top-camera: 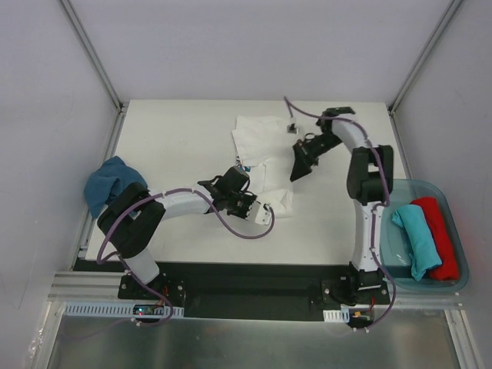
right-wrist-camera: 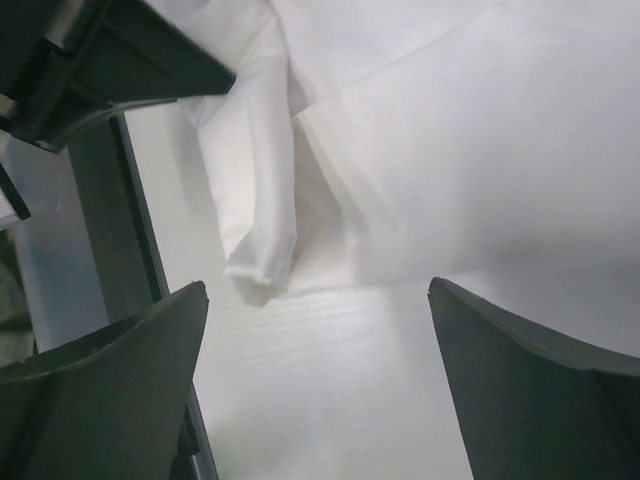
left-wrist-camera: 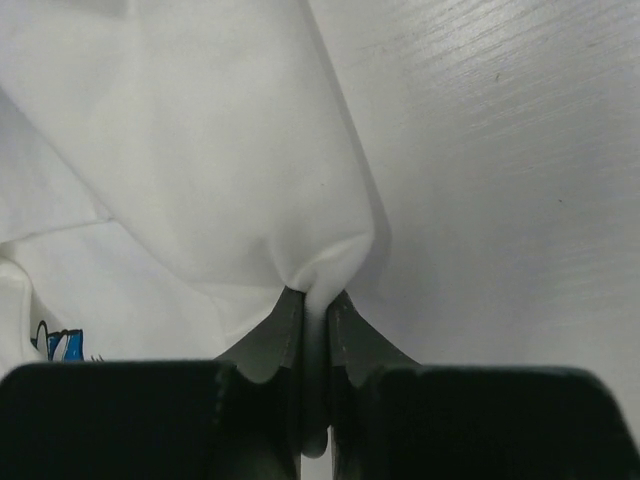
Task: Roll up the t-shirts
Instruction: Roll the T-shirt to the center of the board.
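Note:
A white t-shirt (top-camera: pixel 261 138) lies crumpled at the middle back of the table. My left gripper (top-camera: pixel 247 198) is at its near edge. In the left wrist view this gripper (left-wrist-camera: pixel 315 300) is shut on a pinched fold of the white t-shirt (left-wrist-camera: pixel 220 150), with a bit of blue print showing at the lower left. My right gripper (top-camera: pixel 297 174) hovers at the shirt's right side. Seen from the right wrist, it (right-wrist-camera: pixel 318 290) stands open over bare table just off the t-shirt's (right-wrist-camera: pixel 480 130) edge, with nothing between its fingers.
A clear blue bin (top-camera: pixel 453 207) at the right table edge holds a rolled teal t-shirt (top-camera: pixel 415 238) and a rolled red t-shirt (top-camera: pixel 440 234). A dark blue t-shirt (top-camera: pixel 111 184) lies bunched at the left edge. Cables loop off both arms.

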Robot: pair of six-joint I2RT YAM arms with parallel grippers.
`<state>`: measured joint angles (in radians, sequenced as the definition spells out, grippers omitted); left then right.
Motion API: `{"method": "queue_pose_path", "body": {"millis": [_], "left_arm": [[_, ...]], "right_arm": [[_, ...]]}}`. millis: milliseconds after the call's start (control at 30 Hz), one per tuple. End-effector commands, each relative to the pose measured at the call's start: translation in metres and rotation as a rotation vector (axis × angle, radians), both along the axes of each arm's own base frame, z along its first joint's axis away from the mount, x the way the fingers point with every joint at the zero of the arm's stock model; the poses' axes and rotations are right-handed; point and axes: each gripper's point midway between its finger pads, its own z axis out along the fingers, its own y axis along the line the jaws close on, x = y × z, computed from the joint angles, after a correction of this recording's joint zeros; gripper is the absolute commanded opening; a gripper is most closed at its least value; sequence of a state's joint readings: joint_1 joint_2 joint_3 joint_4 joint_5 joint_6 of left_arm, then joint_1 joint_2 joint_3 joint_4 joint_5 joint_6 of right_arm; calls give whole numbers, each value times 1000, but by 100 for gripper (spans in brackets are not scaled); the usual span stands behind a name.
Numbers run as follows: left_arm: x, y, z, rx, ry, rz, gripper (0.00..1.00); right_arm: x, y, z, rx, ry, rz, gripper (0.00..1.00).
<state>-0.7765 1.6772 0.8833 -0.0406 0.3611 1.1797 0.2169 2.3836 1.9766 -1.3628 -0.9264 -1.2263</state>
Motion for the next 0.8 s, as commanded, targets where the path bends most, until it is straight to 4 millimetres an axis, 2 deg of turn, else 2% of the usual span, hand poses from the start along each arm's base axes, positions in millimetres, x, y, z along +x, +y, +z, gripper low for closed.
{"method": "queue_pose_path", "body": {"millis": [0, 33, 67, 100, 133, 167, 200, 233, 300, 333, 367, 433, 467, 500, 533, 600, 700, 767], "left_arm": [[-20, 10, -7, 33, 184, -32, 0], [-20, 8, -5, 20, 216, -9, 0], [-15, 8, 0, 1, 242, 13, 0], [-12, 1, 12, -26, 271, 25, 0], [-16, -2, 15, -46, 349, 44, 0], [-15, -4, 20, -60, 388, 55, 0], [-6, -12, 33, -87, 397, 62, 0], [-16, -13, 33, -87, 490, 78, 0], [-10, -19, 45, -126, 535, 96, 0], [-14, -20, 44, -123, 585, 108, 0], [-16, -21, 47, -134, 610, 107, 0], [-15, -23, 49, -140, 633, 111, 0], [-20, -23, 49, -140, 662, 109, 0], [-18, -23, 51, -144, 668, 110, 0], [-18, -22, 50, -141, 688, 120, 0], [-18, -24, 55, -155, 731, 129, 0], [-15, -23, 56, -170, 786, 160, 0], [-12, -23, 54, -170, 792, 168, 0]], "right_arm": [[-2, -39, 142, 43, -259, -189, 96], [26, -47, 190, 55, -647, -251, 96], [22, -75, 153, -123, -731, -339, 96], [25, -84, 153, -149, -880, -420, 96], [34, -80, 236, -22, -1332, -476, 96], [16, -78, 181, -36, -1314, -432, 96], [5, -72, 176, -23, -1339, -402, 96], [-16, -59, 162, -11, -1311, -308, 96], [-65, -34, 140, 109, -1153, -78, 96], [-105, -29, 115, 114, -987, 39, 99], [-110, -27, 101, 76, -915, 57, 96], [-119, -14, 87, 35, -885, 117, 93], [-113, -15, 80, -16, -910, 124, 93], [-102, -7, 85, 9, -998, 124, 93], [-107, -3, 73, 16, -1015, 143, 93], [-98, 6, 70, 48, -1137, 189, 96], [-104, 15, 47, 54, -1132, 286, 96], [-102, 21, 44, 58, -1115, 303, 96]]}}
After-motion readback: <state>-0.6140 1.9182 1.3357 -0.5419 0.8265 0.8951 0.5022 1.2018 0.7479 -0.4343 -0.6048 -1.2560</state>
